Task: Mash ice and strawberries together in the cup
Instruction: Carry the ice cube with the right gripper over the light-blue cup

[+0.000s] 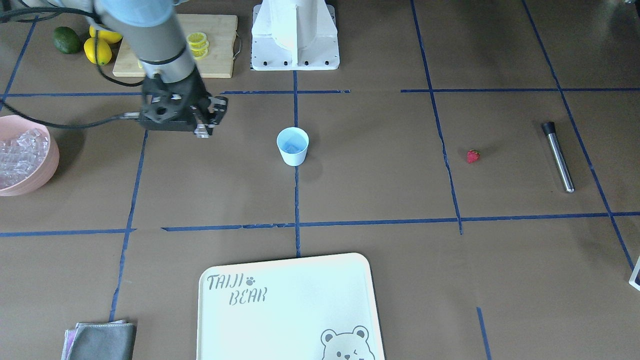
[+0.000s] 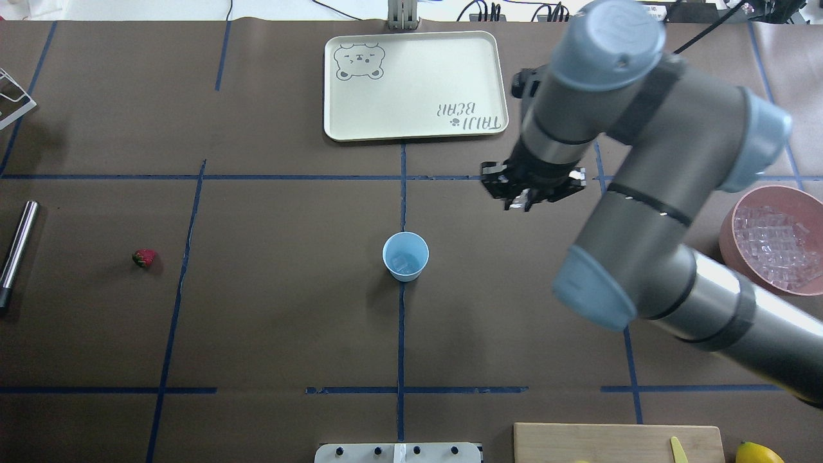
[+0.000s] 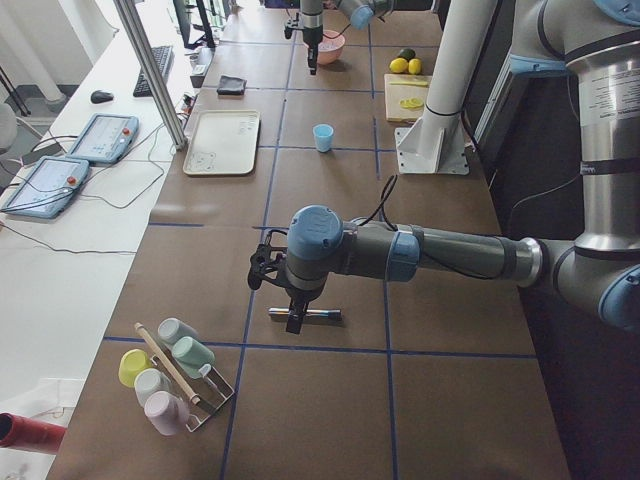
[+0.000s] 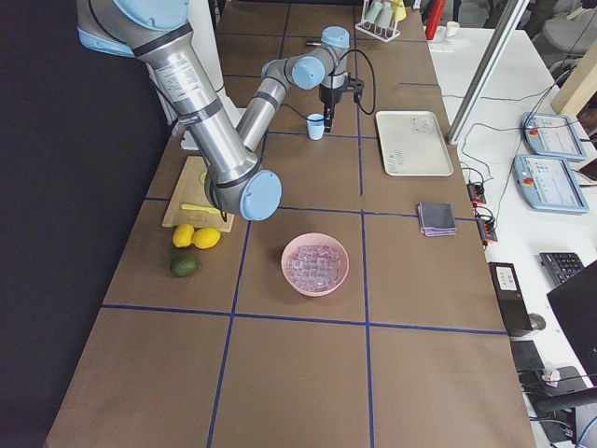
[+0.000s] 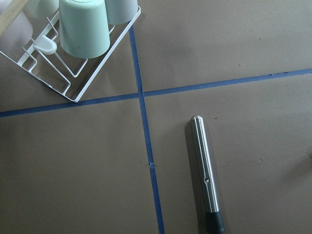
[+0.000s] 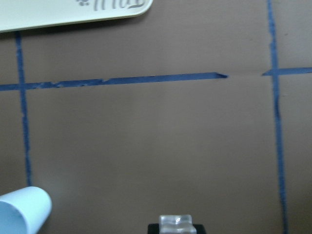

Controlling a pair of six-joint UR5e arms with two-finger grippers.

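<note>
The pale blue cup [image 2: 406, 256] stands at the table's middle, with some clear ice in it; it also shows in the front view [image 1: 293, 146] and at the lower left of the right wrist view [image 6: 22, 212]. My right gripper [image 2: 524, 202] hangs above the table between the cup and the pink bowl, shut on a clear ice cube [image 6: 175, 222]. The small red strawberry [image 2: 144, 258] lies alone on the left side of the table. My left gripper [image 3: 295, 318] hovers over a steel muddler [image 5: 204, 170]; I cannot tell whether it is open or shut.
A pink bowl [image 2: 730, 222] full of ice cubes sits at the right edge. A cream bear tray [image 2: 411, 125] lies at the far side. A cutting board [image 1: 222, 45] with lemon slices, lemons and an avocado are near the base. A cup rack [image 5: 73, 83] stands near the muddler.
</note>
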